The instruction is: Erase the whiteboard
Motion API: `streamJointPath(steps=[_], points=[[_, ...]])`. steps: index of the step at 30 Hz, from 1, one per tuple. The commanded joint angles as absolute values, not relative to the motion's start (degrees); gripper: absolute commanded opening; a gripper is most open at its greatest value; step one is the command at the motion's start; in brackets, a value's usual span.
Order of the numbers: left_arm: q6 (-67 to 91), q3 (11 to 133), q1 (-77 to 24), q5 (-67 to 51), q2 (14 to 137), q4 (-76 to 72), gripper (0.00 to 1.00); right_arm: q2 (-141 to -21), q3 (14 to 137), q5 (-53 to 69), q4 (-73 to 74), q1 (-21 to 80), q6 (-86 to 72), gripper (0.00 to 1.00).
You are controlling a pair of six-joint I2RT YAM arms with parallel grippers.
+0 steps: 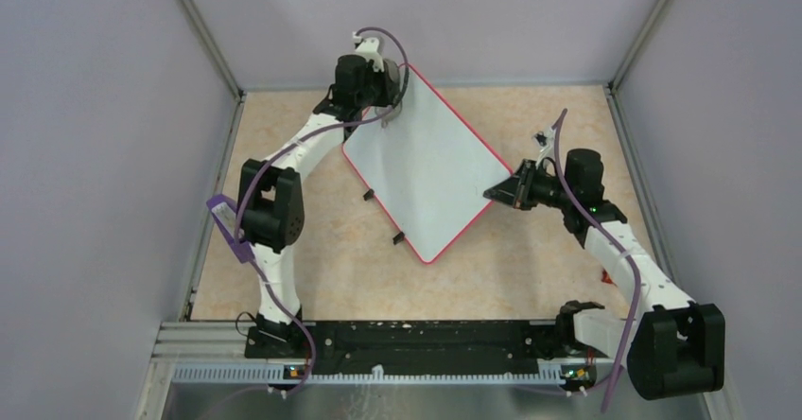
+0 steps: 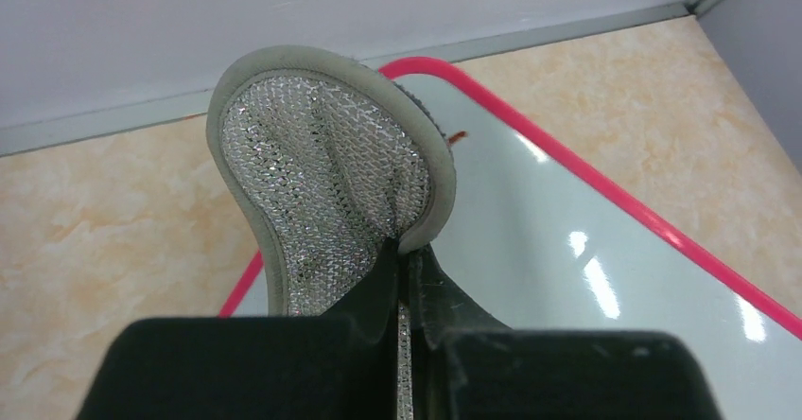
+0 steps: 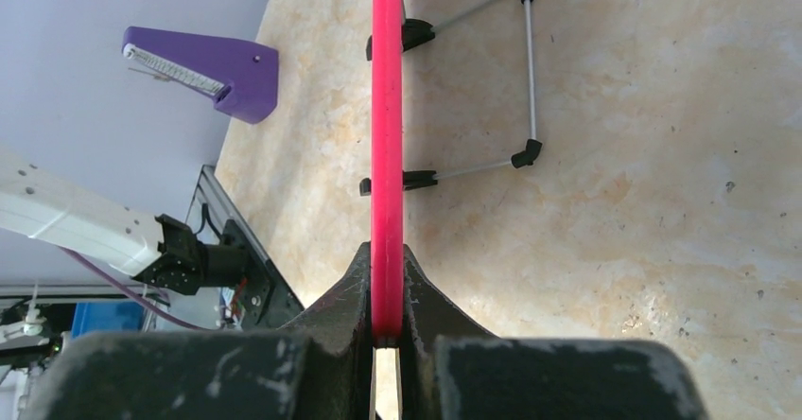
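The whiteboard (image 1: 426, 165) is a white board with a red-pink rim, turned diamond-wise in the middle of the table. Its face looks blank from above. My right gripper (image 1: 501, 191) is shut on its right corner; in the right wrist view the red rim (image 3: 386, 136) runs edge-on between the fingers (image 3: 352, 292). My left gripper (image 1: 395, 98) is at the board's far corner, shut on a grey mesh wiping pad (image 2: 326, 169). The pad rests over the board (image 2: 567, 250) near the far corner. A small red-brown mark (image 2: 457, 137) shows beside the pad.
Two black feet (image 1: 367, 195) on the board's left edge; in the right wrist view they carry a wire stand (image 3: 525, 70). A purple holder stands beside the left arm. Grey walls enclose the beige table (image 1: 530, 269); a black rail (image 1: 426, 340) runs along the front.
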State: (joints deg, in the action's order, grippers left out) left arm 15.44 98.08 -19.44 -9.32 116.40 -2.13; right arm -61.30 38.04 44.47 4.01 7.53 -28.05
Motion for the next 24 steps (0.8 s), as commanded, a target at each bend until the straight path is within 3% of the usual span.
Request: streamJointPath(steps=[1, 8, 15, 24], points=[[11.8, 96.2, -22.5, -16.3, 111.8, -8.4, 0.0, -63.0, 39.3, 42.1, 5.9, 10.0, -21.7, 0.0], [11.1, 105.4, -22.5, -19.8, 118.8, -8.2, 0.0, -63.8, 39.4, 42.0, 5.9, 10.1, -21.4, 0.0], [11.2, 116.7, -20.9, -12.8, 127.0, -1.9, 0.0, -63.8, 39.7, 42.1, 6.7, 10.1, -21.1, 0.0], [9.6, 119.6, -17.5, -11.7, 131.3, 3.1, 0.0, -63.7, 40.1, 42.0, 7.1, 10.4, -21.1, 0.0]])
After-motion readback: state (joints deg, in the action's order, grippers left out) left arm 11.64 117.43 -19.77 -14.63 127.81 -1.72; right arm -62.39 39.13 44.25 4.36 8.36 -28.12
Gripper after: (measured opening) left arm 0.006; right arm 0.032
